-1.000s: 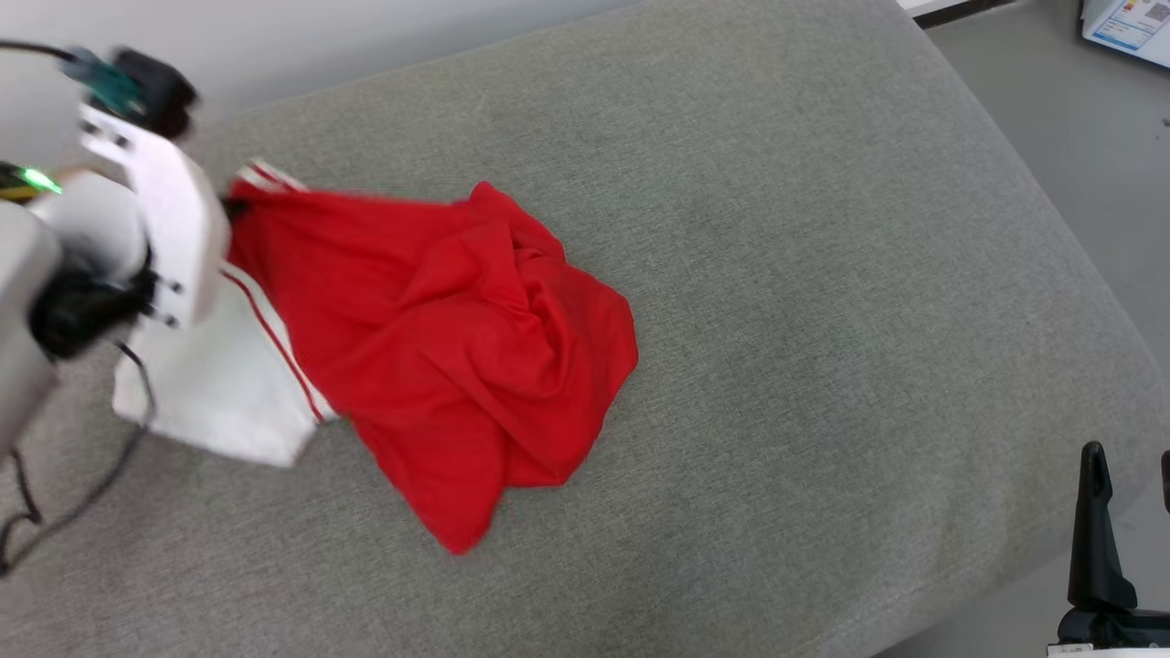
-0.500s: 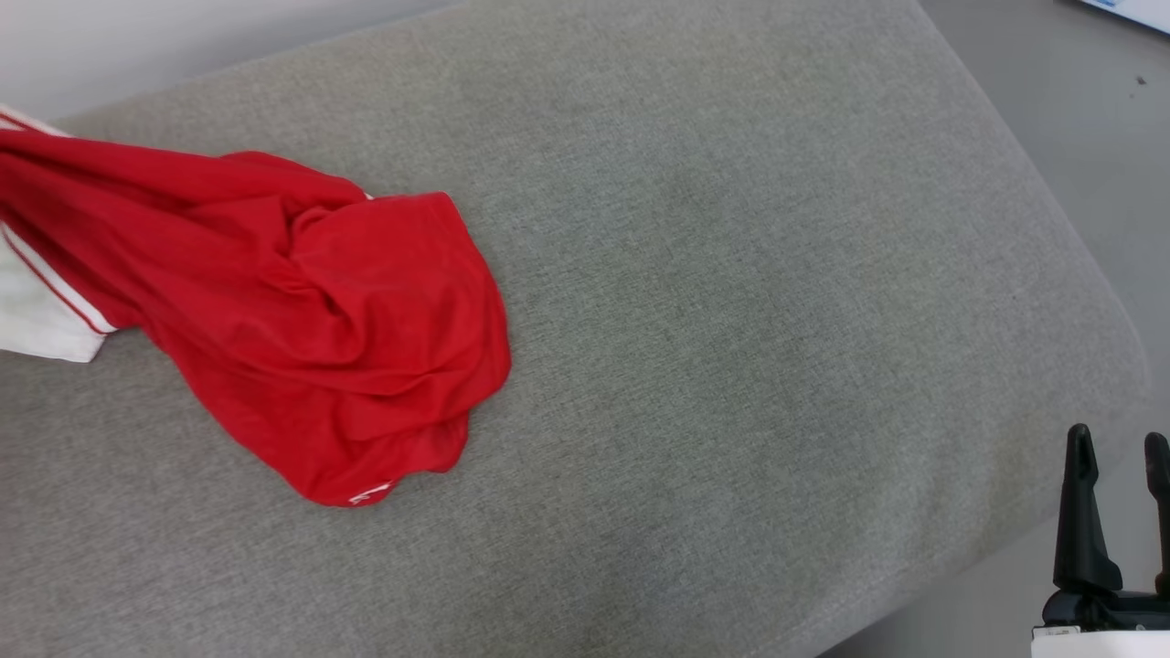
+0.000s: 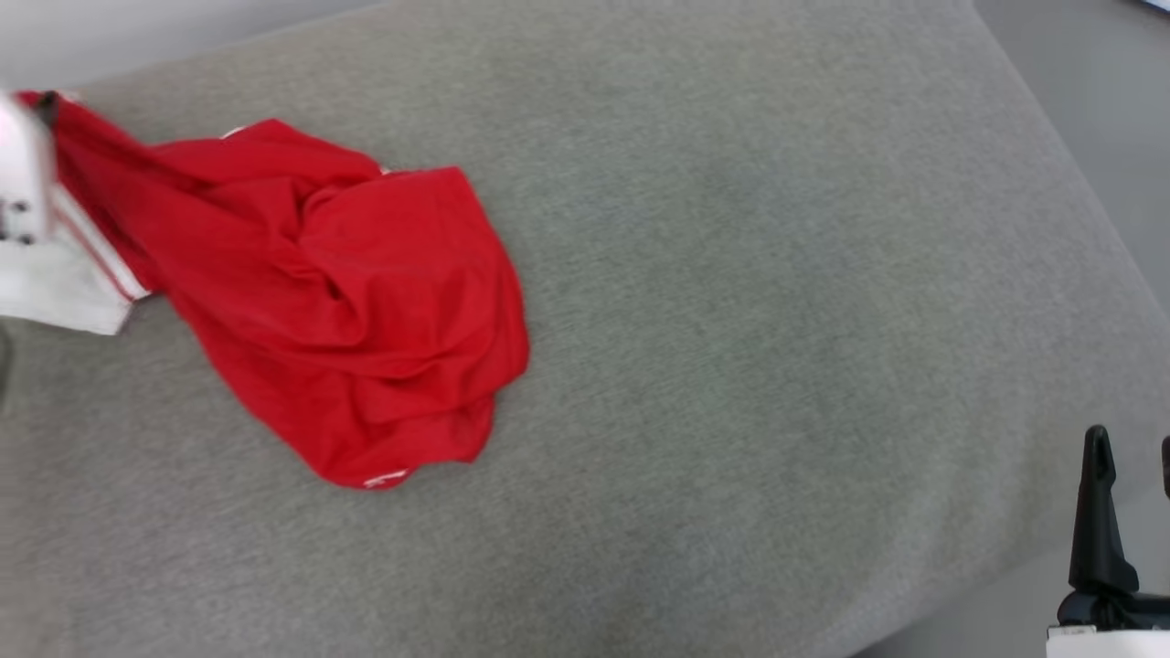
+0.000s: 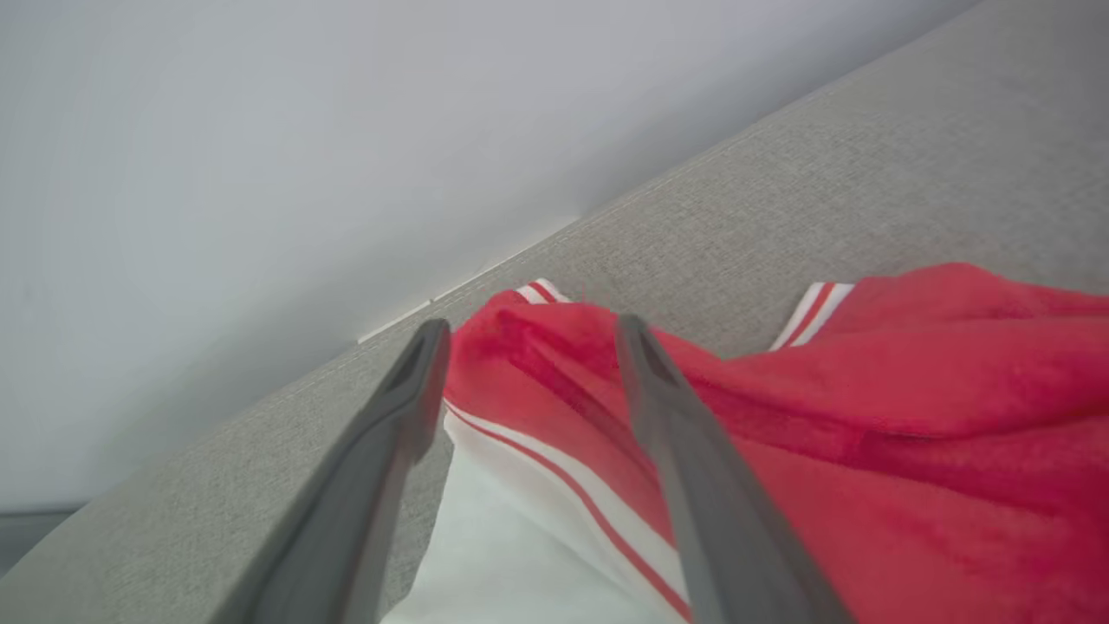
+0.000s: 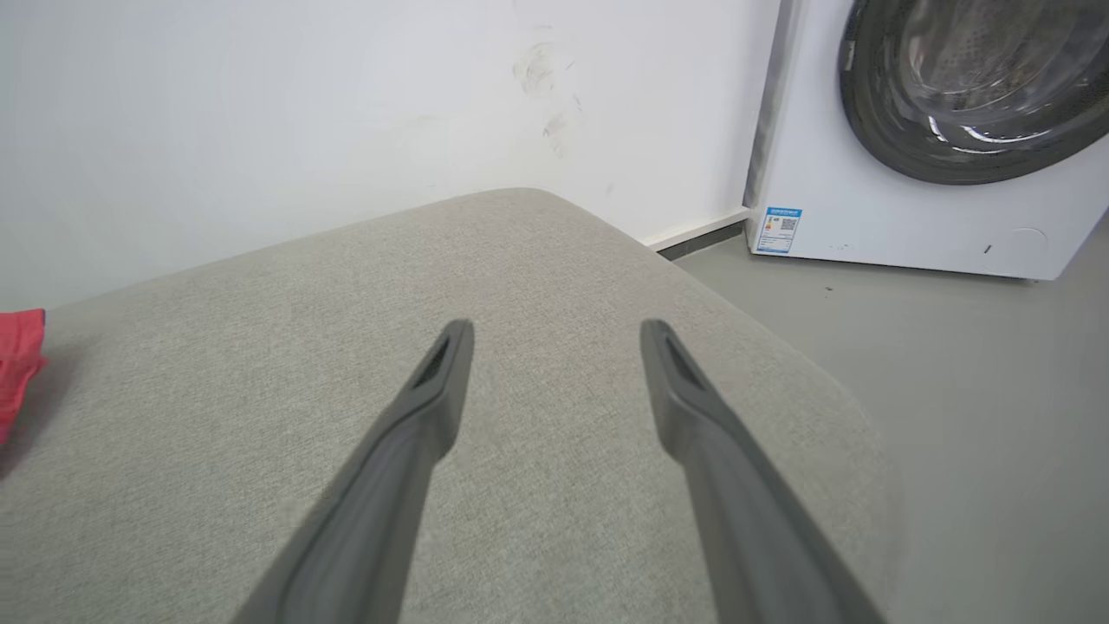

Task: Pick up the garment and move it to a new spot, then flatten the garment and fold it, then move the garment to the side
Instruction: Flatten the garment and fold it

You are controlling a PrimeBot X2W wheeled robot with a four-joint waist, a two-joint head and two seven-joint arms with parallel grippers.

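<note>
The garment lies bunched on the left part of the grey cushion. It is red, with one white sleeve edged in red-white stripes; no lettering shows. In the left wrist view my left gripper is open at the garment's far-left end, a raised red fold lying between its fingers. My left wrist shows as a pale blur at the head view's left edge. My right gripper stands open off the cushion's near right corner; its own view shows this gripper holding nothing.
A pale wall runs right behind the cushion's far edge. A white washing machine stands on the grey floor past the cushion's right end. The cushion's middle and right are bare fabric.
The garment has been drawn left across the cushion since a second ago, then stayed put. The head camera has shifted too. My right gripper has kept its place.
</note>
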